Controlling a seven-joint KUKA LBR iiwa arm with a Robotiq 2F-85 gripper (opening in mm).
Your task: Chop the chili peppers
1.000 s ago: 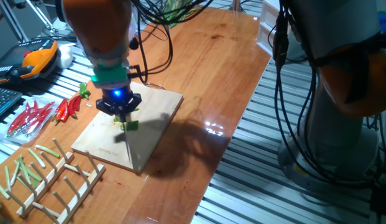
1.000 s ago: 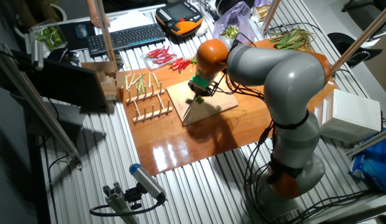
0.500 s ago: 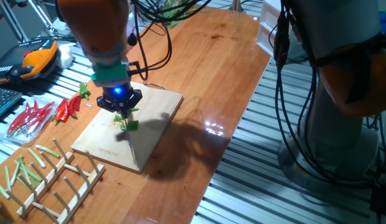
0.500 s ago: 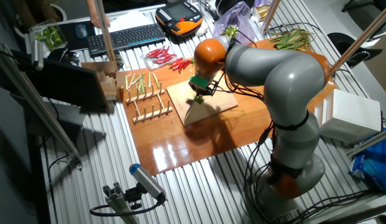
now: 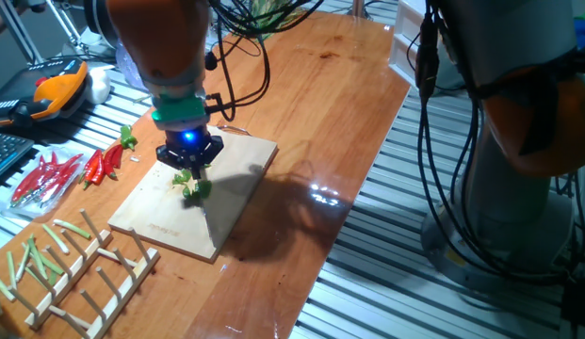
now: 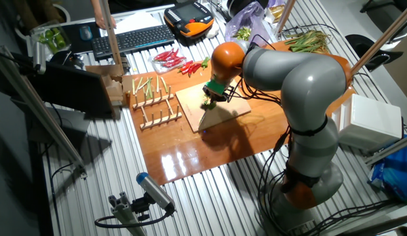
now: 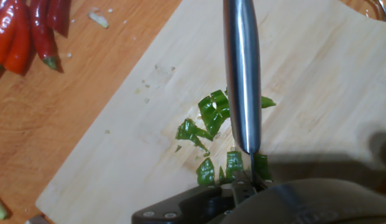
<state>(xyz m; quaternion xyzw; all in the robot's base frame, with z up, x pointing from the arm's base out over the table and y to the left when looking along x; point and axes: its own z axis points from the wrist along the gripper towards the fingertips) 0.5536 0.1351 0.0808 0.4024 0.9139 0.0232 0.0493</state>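
The green chili peppers (image 7: 211,115) lie as several small cut pieces on the pale wooden cutting board (image 7: 317,74). My gripper (image 7: 242,186) is shut on a knife (image 7: 241,74), whose steel handle runs straight over the pieces. In one fixed view the gripper (image 5: 189,160) points down just above the green pieces (image 5: 192,186) on the board (image 5: 240,155). In the other fixed view the gripper (image 6: 215,92) stands over the pieces (image 6: 208,103) on the board (image 6: 237,108).
Red chilies (image 5: 104,162) lie left of the board, also seen in the hand view (image 7: 25,28). A wooden rack with pale green stalks (image 5: 66,264) stands near the board's front corner. An orange pendant (image 5: 47,89) and a keyboard (image 6: 131,39) lie beyond.
My gripper with the knife has shifted a little to the right across the board over the green pieces. The board and the red chilies have not moved.
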